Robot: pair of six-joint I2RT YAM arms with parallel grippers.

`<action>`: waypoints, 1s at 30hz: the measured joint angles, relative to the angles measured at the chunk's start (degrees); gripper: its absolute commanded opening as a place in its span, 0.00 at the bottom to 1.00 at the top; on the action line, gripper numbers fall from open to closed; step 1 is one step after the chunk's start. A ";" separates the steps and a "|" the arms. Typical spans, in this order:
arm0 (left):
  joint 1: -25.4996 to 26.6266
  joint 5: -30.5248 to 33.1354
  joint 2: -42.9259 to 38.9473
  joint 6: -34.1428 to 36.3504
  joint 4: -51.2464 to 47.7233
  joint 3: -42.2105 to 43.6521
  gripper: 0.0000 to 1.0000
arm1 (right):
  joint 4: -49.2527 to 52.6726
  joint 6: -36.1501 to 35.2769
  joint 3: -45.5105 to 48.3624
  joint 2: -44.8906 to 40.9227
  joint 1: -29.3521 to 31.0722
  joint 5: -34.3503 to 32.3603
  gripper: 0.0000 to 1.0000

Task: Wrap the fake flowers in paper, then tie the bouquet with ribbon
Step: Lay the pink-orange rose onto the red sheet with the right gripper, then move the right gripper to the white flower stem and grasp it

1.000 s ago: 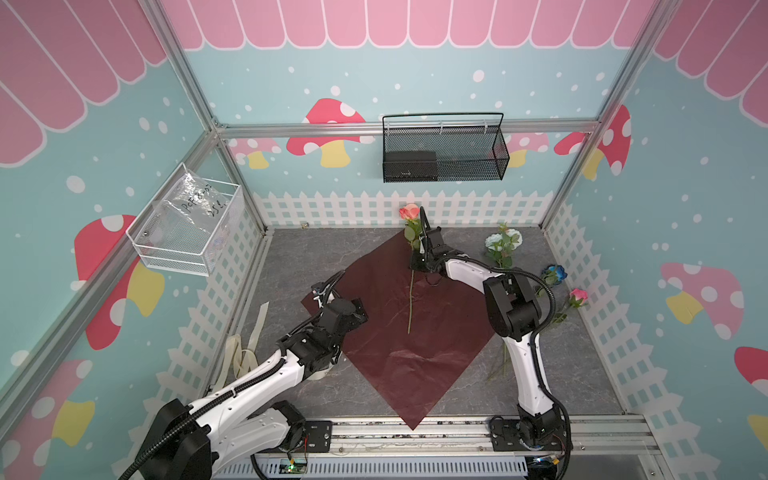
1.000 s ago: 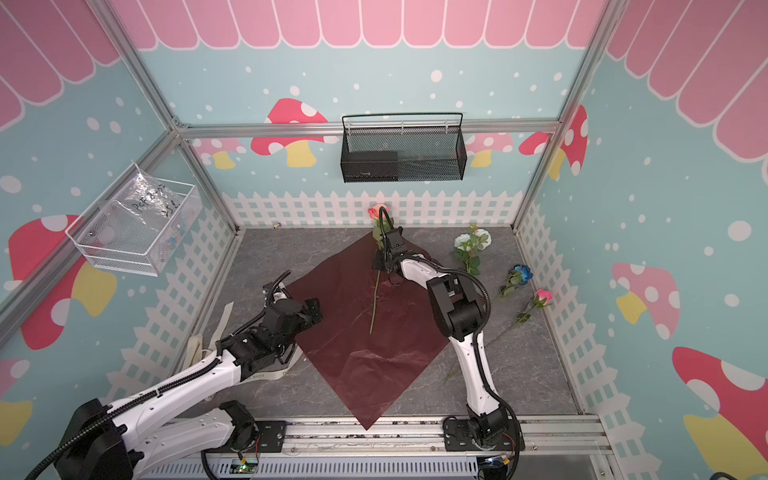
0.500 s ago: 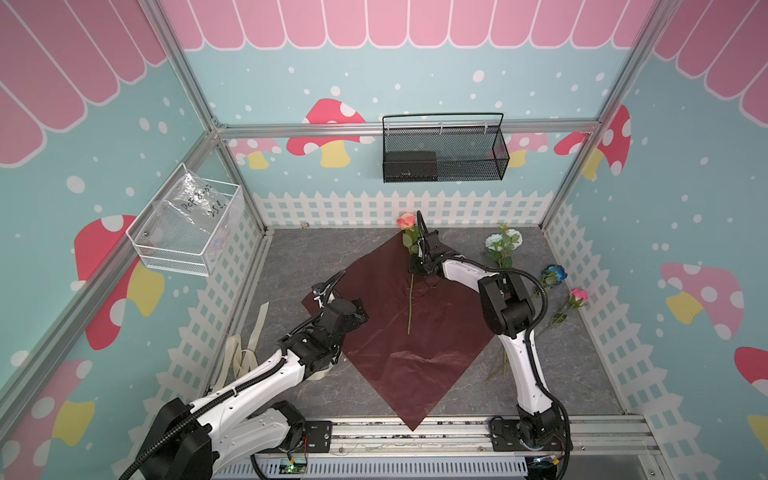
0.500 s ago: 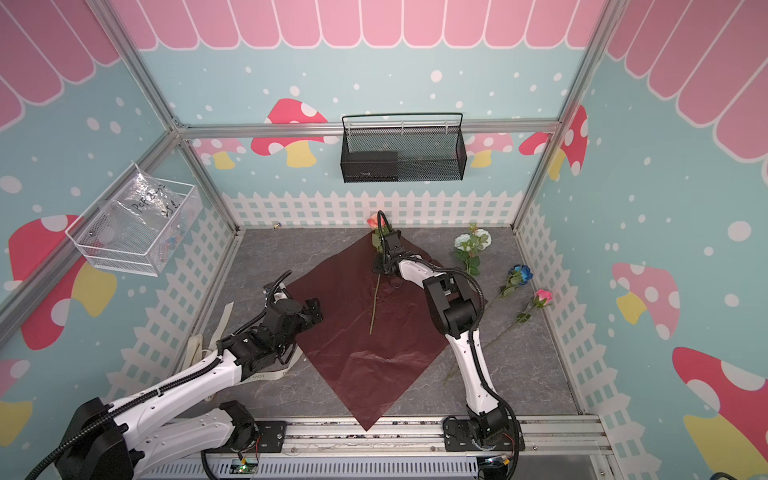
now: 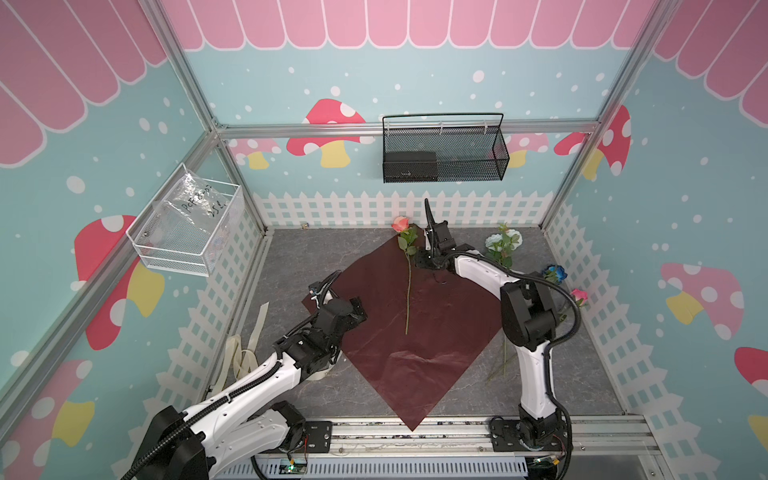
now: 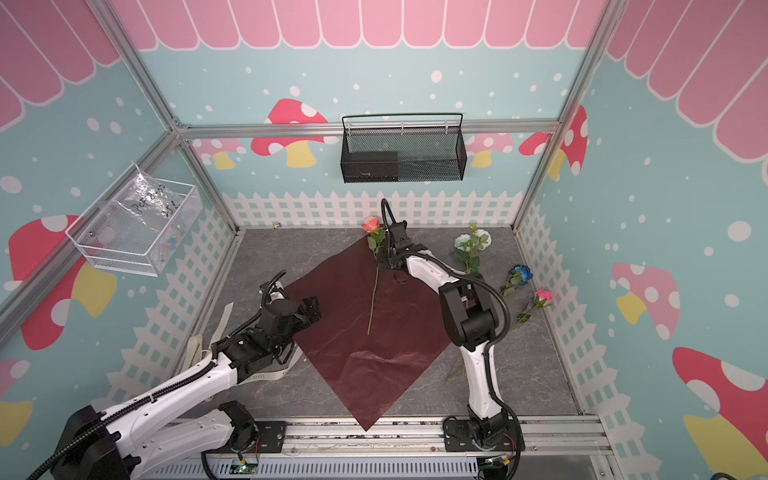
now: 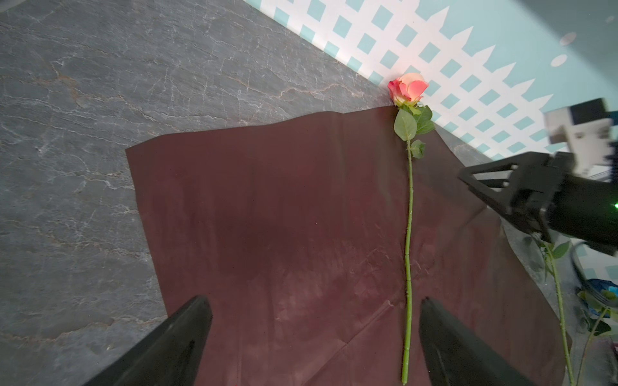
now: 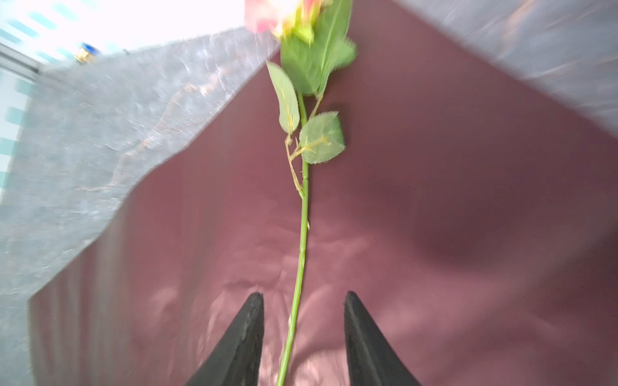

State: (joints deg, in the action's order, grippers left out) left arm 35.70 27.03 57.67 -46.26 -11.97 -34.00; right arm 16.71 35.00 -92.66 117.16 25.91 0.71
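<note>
Four flowers (image 5: 401, 223); one paper sheet (image 5: 415, 332); one black basket (image 5: 469, 164); one white basket (image 5: 174, 259).

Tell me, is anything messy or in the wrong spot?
A little. Only the salmon-orange rose lies on the red paper. The pale blue-white cluster, deep blue rose and pink rose lie scattered on the table to the right, beside the paper, so they aren't gathered together yet. Nothing looks spilled or broken.

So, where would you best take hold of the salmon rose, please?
The salmon rose lies flat on the red paper, its stem straight. So it is probably best to grip the bare stem below the leaves, coming from straight above and closing across it.
</note>
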 measured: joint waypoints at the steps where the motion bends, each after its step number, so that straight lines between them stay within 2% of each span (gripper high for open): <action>1: 0.00 0.04 -0.35 0.00 -0.02 0.00 0.99 | -0.22 -0.46 3.06 -3.82 -0.13 -1.16 0.42; 7: 0.00 0.22 -2.23 0.04 -0.02 0.00 1.00 | -0.17 -2.67 20.11 -19.80 -4.46 -6.29 0.42; 12: -0.02 0.17 -2.38 0.26 -0.02 0.00 1.00 | 1.42 -3.67 31.76 -25.27 -12.20 -9.53 0.44; 14: -0.07 0.15 -2.38 0.26 -0.02 0.00 1.00 | 2.21 -3.96 34.60 -26.01 -14.73 -10.43 0.48; 18: -0.11 -0.17 -1.70 0.35 0.11 0.00 1.00 | 3.08 -4.74 37.35 -26.03 -17.64 -11.61 0.49; 25: -0.33 -1.29 -0.22 0.63 0.24 -0.02 1.00 | 2.93 -5.27 37.42 -22.93 -19.61 -12.87 0.48; 30: -0.33 -1.64 -0.11 0.63 0.24 -0.02 0.99 | 2.93 -5.64 37.44 -19.93 -20.65 -13.60 0.43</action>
State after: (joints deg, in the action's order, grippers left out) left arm 35.38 25.39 57.56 -45.63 -11.73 -34.02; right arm 19.64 29.36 -55.22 97.23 5.26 -12.88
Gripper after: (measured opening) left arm 0.995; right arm 0.452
